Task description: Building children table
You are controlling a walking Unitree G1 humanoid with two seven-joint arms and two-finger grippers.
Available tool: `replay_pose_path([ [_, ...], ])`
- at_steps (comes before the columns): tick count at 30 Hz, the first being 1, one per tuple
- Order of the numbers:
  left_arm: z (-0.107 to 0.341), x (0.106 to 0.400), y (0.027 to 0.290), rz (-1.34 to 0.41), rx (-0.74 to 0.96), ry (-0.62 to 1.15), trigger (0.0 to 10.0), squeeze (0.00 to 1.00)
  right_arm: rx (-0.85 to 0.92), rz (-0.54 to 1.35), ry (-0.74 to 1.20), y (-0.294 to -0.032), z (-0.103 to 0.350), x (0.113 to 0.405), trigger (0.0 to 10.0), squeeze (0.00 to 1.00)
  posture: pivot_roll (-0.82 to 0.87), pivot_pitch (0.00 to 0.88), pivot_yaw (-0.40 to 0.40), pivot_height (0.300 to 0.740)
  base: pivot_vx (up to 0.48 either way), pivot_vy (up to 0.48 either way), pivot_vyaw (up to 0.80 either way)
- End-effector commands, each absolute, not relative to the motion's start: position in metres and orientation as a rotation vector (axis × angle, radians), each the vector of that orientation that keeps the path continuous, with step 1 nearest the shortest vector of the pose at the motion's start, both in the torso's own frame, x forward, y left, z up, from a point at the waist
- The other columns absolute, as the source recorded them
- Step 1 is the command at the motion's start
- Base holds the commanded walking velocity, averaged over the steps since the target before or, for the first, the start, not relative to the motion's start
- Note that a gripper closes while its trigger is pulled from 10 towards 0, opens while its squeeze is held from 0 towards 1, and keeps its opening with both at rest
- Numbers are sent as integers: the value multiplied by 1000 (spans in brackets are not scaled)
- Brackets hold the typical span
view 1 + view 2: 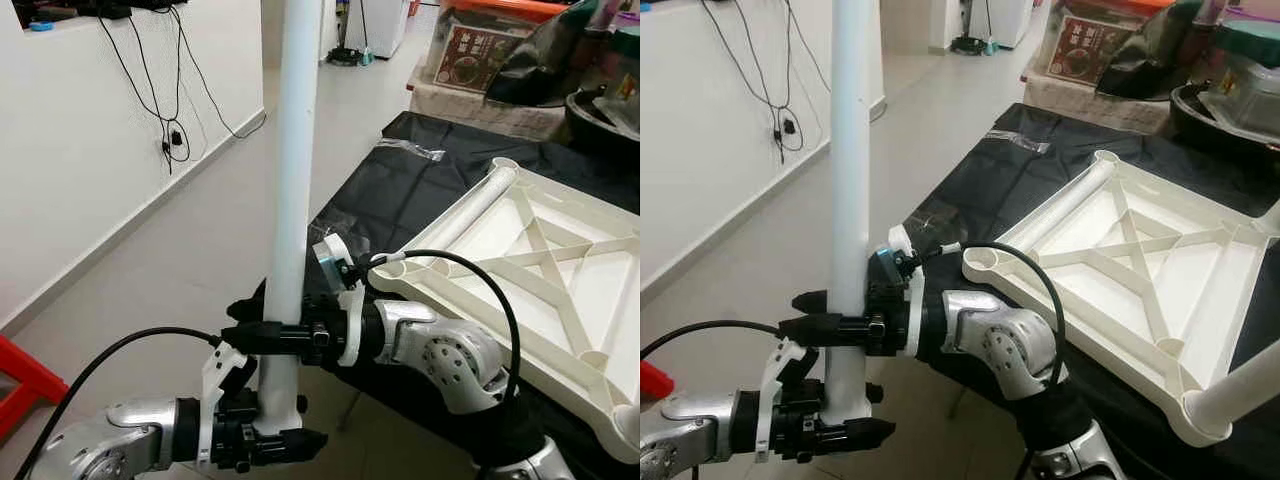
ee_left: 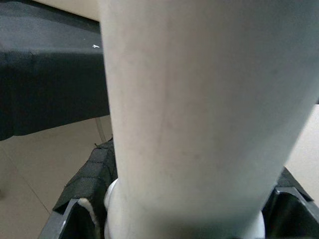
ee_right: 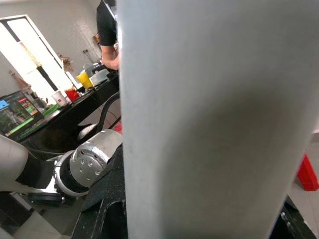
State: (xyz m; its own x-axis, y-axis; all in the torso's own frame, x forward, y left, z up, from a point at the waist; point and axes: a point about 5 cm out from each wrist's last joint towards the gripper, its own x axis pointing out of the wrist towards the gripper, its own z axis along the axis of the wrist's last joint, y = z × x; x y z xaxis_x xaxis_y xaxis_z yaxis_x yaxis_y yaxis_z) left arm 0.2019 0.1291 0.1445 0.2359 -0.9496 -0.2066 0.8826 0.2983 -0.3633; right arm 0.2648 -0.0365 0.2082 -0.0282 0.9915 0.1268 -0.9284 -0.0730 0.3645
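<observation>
Both hands clamp one white table leg upright, beside the upturned tabletop.
Our left hand [image 1: 262, 432] grips the leg [image 1: 293, 190] low, our right hand [image 1: 270, 335] just above; we judge it must next seat in an empty corner socket of the tabletop. Storage boxes [image 1: 480, 50] beyond the black-covered desk [image 1: 400, 190]: contents unclear.

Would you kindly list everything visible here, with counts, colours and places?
Table leg: one, white, upright, held by both end effectors.
Tabletop: one, white, upside down on the black cloth; one leg lies along its edge, another at its near corner.
Black cloth: one, under the tabletop.
Cables: several, black, hanging on the left wall.
Storage boxes: several, behind the cloth.
Red stool: one, floor, far left.
Person: one, black top, at a counter.
Left end effector: black, shut low on the table leg.
Right end effector: black, shut above it.
</observation>
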Motion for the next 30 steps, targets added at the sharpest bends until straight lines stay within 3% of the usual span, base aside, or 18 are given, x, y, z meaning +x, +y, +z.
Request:
replay_pose_path([
  [1,144,198,128,-1287,-201,444,10000,0,394,1657,168,-29,215,257,0,0,93,90,-52,740,0,0,0],
  [9,139,201,131,-1234,-195,486,10000,0,402,1642,158,-29,217,259,0,0,95,89,-52,740,0,0,0],
  [10,139,201,130,-1232,-189,484,10000,1000,403,1637,155,-30,217,260,0,0,96,88,-54,740,0,0,0],
  [18,140,199,130,-1179,-194,439,10000,1000,391,1534,125,-49,220,278,0,0,99,80,-60,740,0,0,0],
  [19,139,197,131,-1157,-190,432,10000,804,384,1503,116,-55,220,283,0,0,99,80,-59,740,0,0,0],
  [20,139,197,131,-1157,-190,432,10000,804,384,1503,116,-55,220,283,0,0,99,80,-59,740,0,0,0],
  [21,139,197,131,-1142,-187,427,10000,0,379,1481,110,-59,221,286,0,0,99,80,-59,740,0,0,0],
  [25,138,197,132,-1070,-201,394,10000,0,364,1406,89,-72,221,296,0,0,101,75,-62,740,0,0,0],
  [30,139,211,137,-726,-177,223,10000,0,340,1023,-44,-111,233,336,0,0,108,68,-69,740,0,0,0],
])
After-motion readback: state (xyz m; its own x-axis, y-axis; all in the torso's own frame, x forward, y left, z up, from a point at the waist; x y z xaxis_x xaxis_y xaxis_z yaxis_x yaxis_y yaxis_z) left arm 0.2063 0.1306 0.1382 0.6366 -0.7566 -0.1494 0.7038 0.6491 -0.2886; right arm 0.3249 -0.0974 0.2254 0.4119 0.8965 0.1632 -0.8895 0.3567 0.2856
